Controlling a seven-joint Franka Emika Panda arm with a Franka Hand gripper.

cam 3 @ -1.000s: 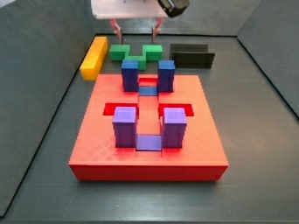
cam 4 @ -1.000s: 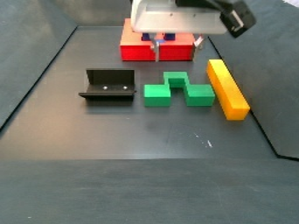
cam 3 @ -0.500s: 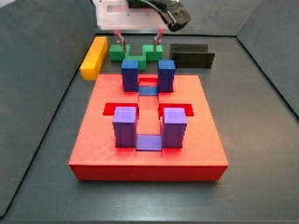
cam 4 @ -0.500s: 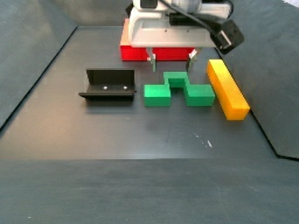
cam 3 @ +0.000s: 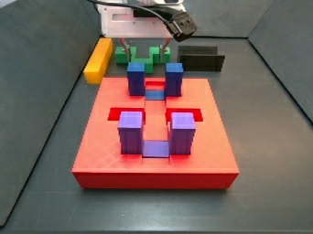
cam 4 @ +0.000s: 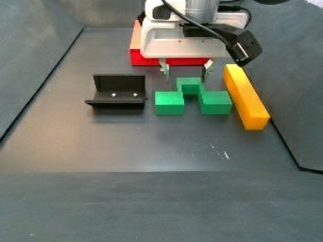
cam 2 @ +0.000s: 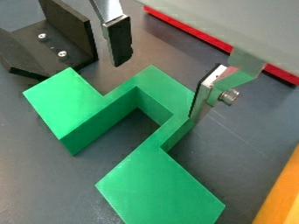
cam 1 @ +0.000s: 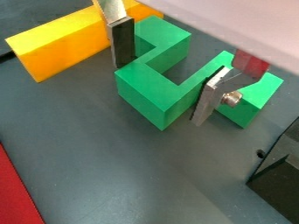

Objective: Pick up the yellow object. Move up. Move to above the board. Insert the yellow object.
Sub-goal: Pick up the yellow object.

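The yellow object (cam 4: 246,95) is a long yellow-orange bar lying flat on the dark floor; it also shows in a side view (cam 3: 98,57) and at the edge of both wrist views (cam 1: 59,44) (cam 2: 288,194). My gripper (cam 4: 186,71) is open and empty. It hangs low over the green zigzag block (cam 4: 192,97), beside the bar and not over it. In both wrist views (cam 1: 163,70) (cam 2: 163,68) the fingers straddle the green block (cam 1: 158,83) (cam 2: 117,131). The red board (cam 3: 153,137) with blue and purple posts lies apart from the bar.
The black fixture (cam 4: 116,92) stands beside the green block on the side away from the bar; it also shows in a side view (cam 3: 202,58) and a wrist view (cam 2: 52,39). Dark walls enclose the floor.
My gripper has come down from high above to just over the green zigzag block, still open. The bar, block, fixture and board have not moved.
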